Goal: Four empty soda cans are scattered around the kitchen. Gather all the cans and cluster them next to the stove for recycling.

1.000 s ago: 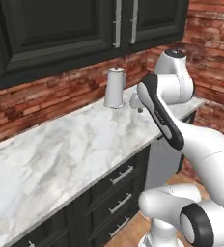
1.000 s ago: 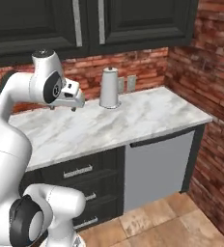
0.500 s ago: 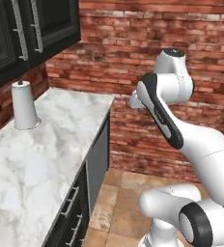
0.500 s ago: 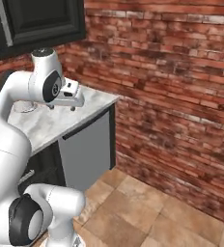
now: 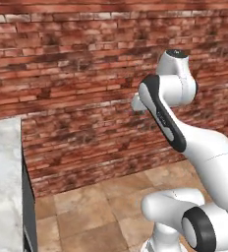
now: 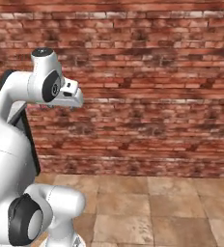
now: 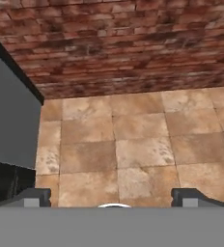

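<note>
The soda cans and the stove are out of view. My gripper point(image 7: 116, 197) is open, its two dark fingertips point(image 7: 35, 196) standing far apart with nothing between them, and it looks down at bare tile floor. The arm is folded high in front of the base, and the white hand point(image 6: 70, 94) is held up at shoulder height before the brick wall. From the left base view the hand point(image 5: 138, 102) peeks out from behind the forearm.
A red brick wall point(image 5: 86, 74) stands close ahead, above a terracotta tile floor point(image 6: 157, 202). The end of the white marble counter point(image 5: 3, 187) lies at the far left. Its grey side panel point(image 7: 10, 120) and a dark cabinet front point(image 7: 7, 181) border the floor.
The whole picture has swung: the base has turned right, so the counter, the cabinets and the paper-towel roll have slid out to the left. The arm keeps its pose and the gripper stays open.
</note>
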